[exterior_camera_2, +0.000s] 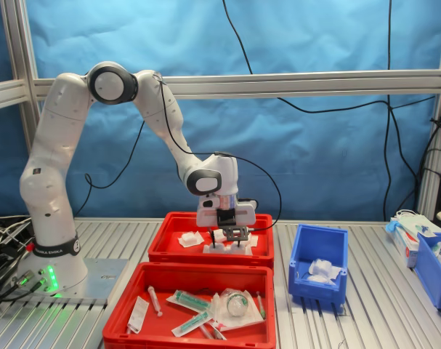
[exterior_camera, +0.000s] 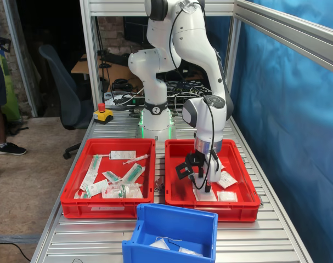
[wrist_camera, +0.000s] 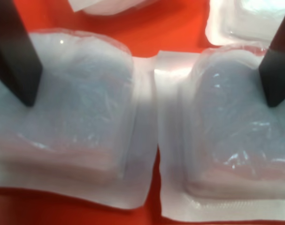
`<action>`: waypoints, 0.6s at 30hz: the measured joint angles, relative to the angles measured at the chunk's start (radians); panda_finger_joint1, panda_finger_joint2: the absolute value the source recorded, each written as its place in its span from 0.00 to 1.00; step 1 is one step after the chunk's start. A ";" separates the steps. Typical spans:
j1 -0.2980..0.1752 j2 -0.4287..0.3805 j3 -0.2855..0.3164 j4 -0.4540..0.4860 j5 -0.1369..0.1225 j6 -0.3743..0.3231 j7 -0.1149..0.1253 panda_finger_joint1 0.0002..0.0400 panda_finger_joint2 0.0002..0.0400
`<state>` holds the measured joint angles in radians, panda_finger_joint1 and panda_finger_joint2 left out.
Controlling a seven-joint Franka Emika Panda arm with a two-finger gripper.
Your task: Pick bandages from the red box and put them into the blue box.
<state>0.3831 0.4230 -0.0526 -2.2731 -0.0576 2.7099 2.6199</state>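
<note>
Spread wide and empty, hand (wrist_camera: pixel 149 77) hangs low inside the shallow red plastic crate (exterior_camera: pixel 240 204), both dark fingers (wrist_camera: pixel 15 56) pressing onto two puffy white wrapped bandage packets (wrist_camera: pixel 67 117) beneath it.

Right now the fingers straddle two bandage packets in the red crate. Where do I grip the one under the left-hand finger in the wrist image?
Grip the puffy middle of that packet, coming straight down, one finger on each side of the mound. Its flat sealed border lies against the crate floor and touches the neighbouring packet. The open gripper spans both, so I'd re-centre first.
</note>
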 joint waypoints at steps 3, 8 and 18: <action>0.002 0.000 0.000 0.000 0.000 0.000 0.000 1.00 1.00; 0.003 0.000 0.000 0.000 0.000 0.000 0.000 1.00 1.00; 0.004 -0.019 -0.012 -0.029 0.000 0.025 0.000 1.00 1.00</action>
<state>0.3866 0.4035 -0.0642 -2.3018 -0.0576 2.7352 2.6199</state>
